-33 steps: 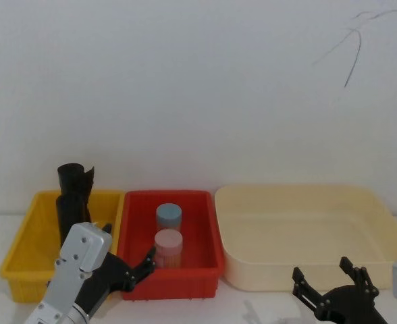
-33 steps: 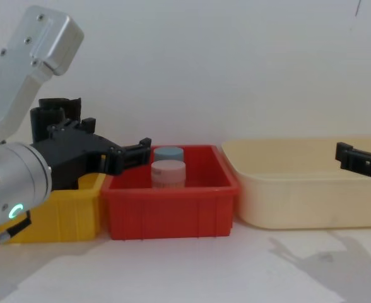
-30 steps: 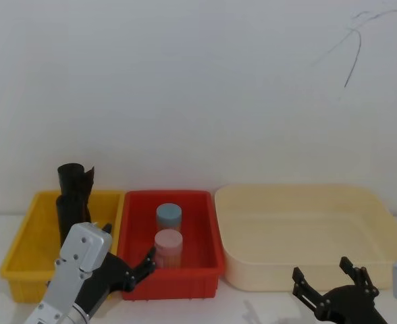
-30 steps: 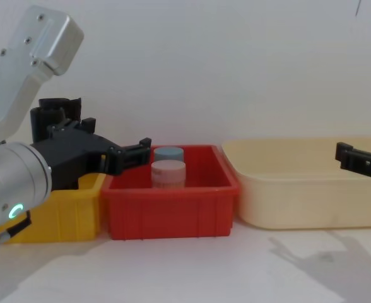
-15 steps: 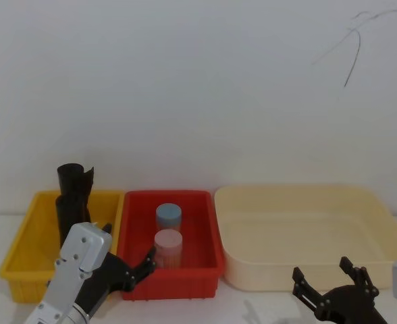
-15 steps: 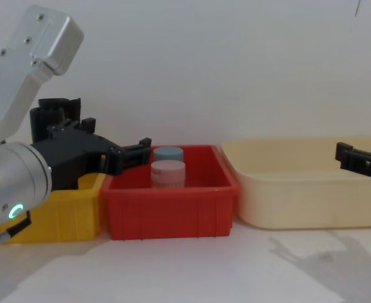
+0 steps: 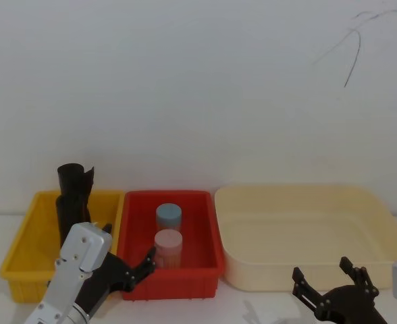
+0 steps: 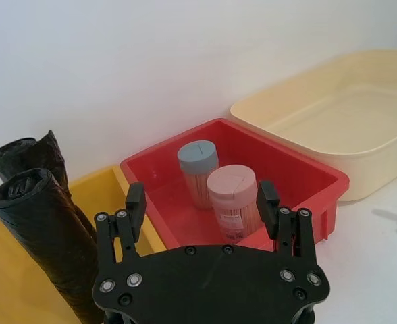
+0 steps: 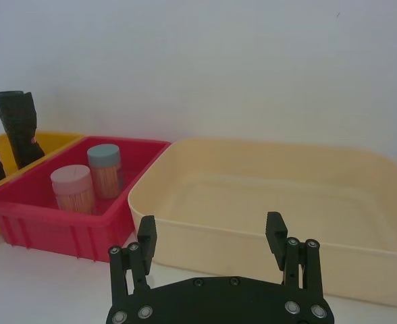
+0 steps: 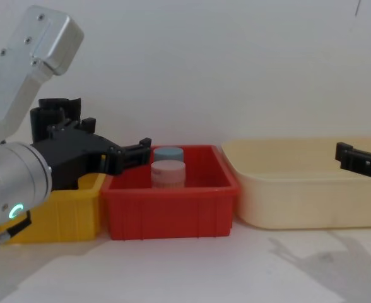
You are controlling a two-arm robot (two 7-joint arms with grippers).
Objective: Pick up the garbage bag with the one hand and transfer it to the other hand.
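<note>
The garbage bag (image 8: 46, 243) is a tightly rolled black cylinder standing in the yellow bin (image 8: 9, 297); in the head view this bag (image 7: 68, 219) stands in front of a second black roll (image 7: 75, 179) with a flared top. My left gripper (image 8: 202, 199), on the wrist with the green-cyan ring, hangs open with nothing in it. It sits over the near edge between the yellow and red bins, just right of the bag (image 7: 127, 246). My right gripper (image 9: 210, 229) is open and holds nothing, low in front of the cream tray (image 7: 323, 270).
The red bin (image 7: 205, 270) holds a blue-lidded jar (image 7: 169, 216) and a pink-lidded jar (image 7: 168, 244). A large cream tray (image 7: 387, 216) stands to its right. All three containers line up against the white wall. Bare white table lies in front of them.
</note>
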